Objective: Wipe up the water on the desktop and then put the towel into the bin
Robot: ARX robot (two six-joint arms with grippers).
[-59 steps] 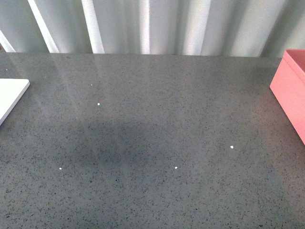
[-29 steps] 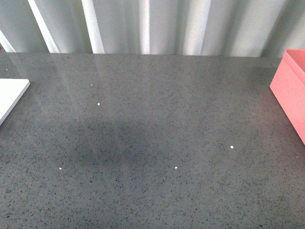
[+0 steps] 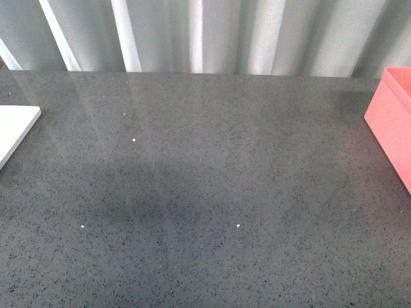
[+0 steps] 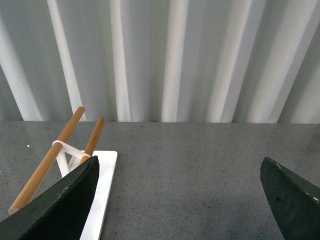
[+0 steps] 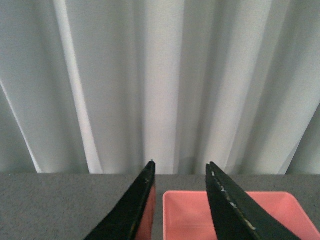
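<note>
The left gripper hangs with its dark jaws spread wide above the desktop, beside a white board carrying a wooden rack. The right gripper holds its jaws slightly apart, gripping nothing, over the pink bin at the desktop's right edge. No towel shows.

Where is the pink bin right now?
The bin sits on the desktop at the right edge of the front view, near the curtain; the right wrist view shows it just beyond the right gripper.
</note>
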